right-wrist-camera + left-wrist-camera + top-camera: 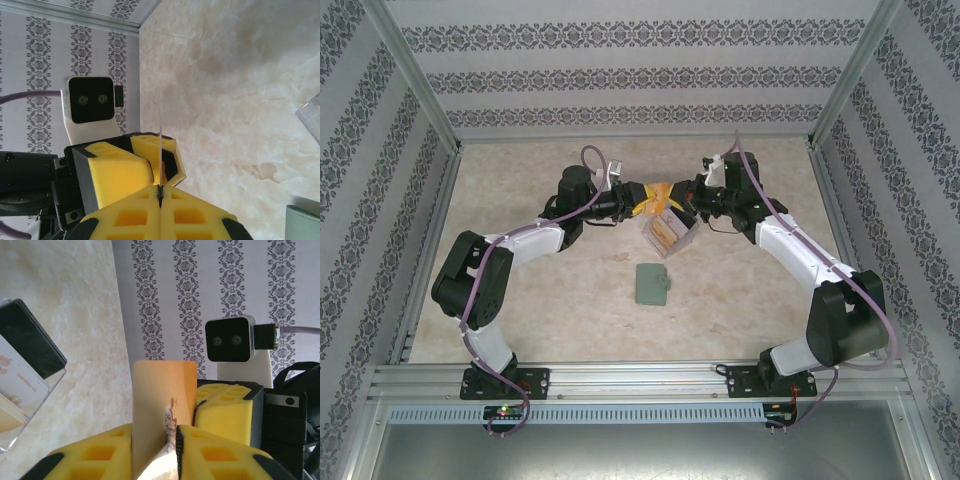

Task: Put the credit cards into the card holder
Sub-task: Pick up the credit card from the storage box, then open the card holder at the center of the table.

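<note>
- The card point(164, 390) is in the air over the far middle of the table, between both grippers and clear of the surface. Its long axis runs near to far, across the line between the grippers.
- The right gripper point(159, 194) is clamped on it. On my right wrist feed the card stands edge-on in the seam between the pads.
- The left gripper point(155, 435) has a pad on each side of the same card, with the card's face towards its camera. I cannot tell whether it is pressing or has let go.
- The holder point(652, 285) lies flat and closed on the table. It is straight towards the bases from the pinch, past the box point(672, 238), with its long axis near to far.
- So I judge the card has to come towards me and turn little, if at all.
- Neither arm is clearly nearer, as the holder sits about midway between them.
- Count: one card in the jaws, one holder, one box and two grippers.
- In the box I make out a black card point(31, 340), a pale printed one and a yellowish one. That is at least three, and there may be more behind.
</note>
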Tool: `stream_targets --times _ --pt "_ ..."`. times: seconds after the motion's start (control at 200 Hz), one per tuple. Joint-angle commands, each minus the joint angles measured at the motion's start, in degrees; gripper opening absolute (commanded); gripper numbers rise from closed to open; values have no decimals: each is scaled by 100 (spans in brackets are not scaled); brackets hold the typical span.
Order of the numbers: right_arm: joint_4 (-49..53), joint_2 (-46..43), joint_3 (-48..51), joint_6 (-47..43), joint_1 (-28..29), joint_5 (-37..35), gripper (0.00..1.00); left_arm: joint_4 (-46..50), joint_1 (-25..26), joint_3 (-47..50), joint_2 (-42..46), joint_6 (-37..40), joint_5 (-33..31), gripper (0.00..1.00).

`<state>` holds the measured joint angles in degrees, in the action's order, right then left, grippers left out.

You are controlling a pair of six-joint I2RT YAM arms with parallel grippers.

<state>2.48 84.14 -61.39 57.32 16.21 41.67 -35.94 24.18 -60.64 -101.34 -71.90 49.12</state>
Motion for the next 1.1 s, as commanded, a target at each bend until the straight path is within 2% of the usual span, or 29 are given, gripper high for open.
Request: stream_targets --times 0.0,0.06,0.125,0.24,0.285,0.629,0.749,0.764,0.814,0.859,0.889,0.909,0.989,1.029,1.094 --pt "-337 -49 113 139 -79 191 6 -312 -45 64 245 16 64 12" --pt "-506 -46 142 219 -83 284 10 -384 -45 128 289 -60 3 0" --pt "-597 -28 163 302 -83 362 13 -566 -45 205 308 -225 -69 0" --pt "-962 -7 246 486 -52 518 26 -1062 -45 304 243 -616 -105 0" --pt "-1060 -2 265 528 -43 557 28 -1233 -45 336 214 -738 -105 0" --pt "-1265 263 210 579 88 779 28 -2252 -43 513 -34 -1456 -282 0" --pt "-1335 250 224 571 85 811 16 -2089 -45 547 7 -1389 -339 0" --pt "-1329 239 235 553 92 816 12 -2053 -45 552 16 -1371 -343 4" --pt "-1250 170 275 497 69 745 9 -1808 -45 553 60 -1248 -359 15" --pt "-1060 17 380 345 31 527 8 -1414 -39 553 136 -1058 -401 35" --pt "-825 -105 457 149 19 310 8 -1088 -39 568 221 -870 -454 52" --pt "-591 -201 480 -29 15 156 8 -767 -32 570 273 -715 -491 59" --pt "592 -514 476 -880 119 -579 8 1156 16 510 692 272 -907 71" --pt "1373 -672 415 -1444 306 -1223 8 2243 87 455 919 855 -1292 76" --pt "2027 -798 413 -1924 656 -1924 8 3728 208 386 1235 1469 -2072 81"
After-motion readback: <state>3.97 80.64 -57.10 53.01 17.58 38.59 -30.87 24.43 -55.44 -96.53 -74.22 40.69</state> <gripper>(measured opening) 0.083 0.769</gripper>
